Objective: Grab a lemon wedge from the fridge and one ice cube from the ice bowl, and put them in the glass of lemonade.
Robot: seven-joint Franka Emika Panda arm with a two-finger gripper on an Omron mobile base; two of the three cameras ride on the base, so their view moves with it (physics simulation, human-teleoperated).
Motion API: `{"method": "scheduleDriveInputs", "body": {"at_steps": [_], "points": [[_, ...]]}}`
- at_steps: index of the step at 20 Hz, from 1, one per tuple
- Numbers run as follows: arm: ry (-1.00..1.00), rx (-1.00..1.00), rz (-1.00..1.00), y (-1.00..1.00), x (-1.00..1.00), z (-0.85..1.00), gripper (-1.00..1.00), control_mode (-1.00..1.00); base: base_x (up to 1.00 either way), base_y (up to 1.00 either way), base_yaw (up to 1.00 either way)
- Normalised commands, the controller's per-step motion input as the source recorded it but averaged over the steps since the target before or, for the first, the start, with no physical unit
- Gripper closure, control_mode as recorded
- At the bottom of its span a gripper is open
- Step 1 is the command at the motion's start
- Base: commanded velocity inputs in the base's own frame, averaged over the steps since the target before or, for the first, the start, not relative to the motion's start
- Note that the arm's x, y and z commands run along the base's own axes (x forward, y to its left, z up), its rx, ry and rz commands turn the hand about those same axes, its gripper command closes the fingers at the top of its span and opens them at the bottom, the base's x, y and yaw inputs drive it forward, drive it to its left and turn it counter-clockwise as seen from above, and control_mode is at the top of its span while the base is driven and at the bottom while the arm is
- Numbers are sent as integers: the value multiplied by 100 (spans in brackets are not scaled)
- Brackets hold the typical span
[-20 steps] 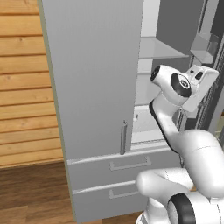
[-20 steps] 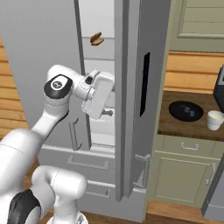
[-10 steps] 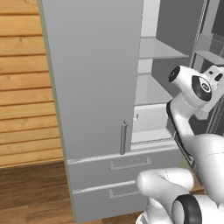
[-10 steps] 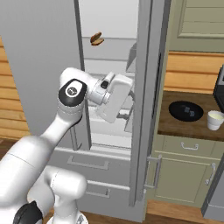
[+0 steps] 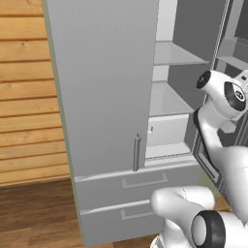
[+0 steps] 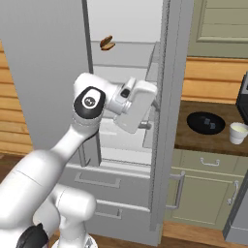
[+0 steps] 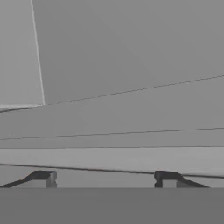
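Since a second ago, your arm has swung from the middle of the fridge (image 5: 106, 97) opening over to its open right door, and that door now stands wider. The gripper (image 7: 105, 177) sits right up against the grey inside of that door. In the hand view its two fingertips (image 7: 43, 177) stand wide apart with nothing between them.

You can see the lemon wedge, but which way it points cannot be told. The fridge stands tall and upright, with its left door shut.

Inside the fridge, the orange-brown lemon wedge lies on a high shelf, up and away from the fingers. A pale box (image 5: 167, 131) sits on the low shelf.

Past the door, on the far side from the fingers, the ice bowl (image 6: 206, 123) sits on the brown counter (image 6: 193, 140) with pale bits in it. The glass of lemonade (image 6: 238, 132) stands just beside the bowl.
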Motion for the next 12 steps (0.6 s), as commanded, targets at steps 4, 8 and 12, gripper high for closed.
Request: {"method": "scheduleDriveInputs", "body": {"at_steps": [4, 8, 12], "points": [[-24, 5, 6, 1, -69, 34, -100, -100, 0, 0, 0], [-17, 5, 9, 41, -55, 39, -100, -100, 0, 0, 0], [-14, 9, 11, 91, -20, 10, -100, -100, 0, 0, 0]]}}
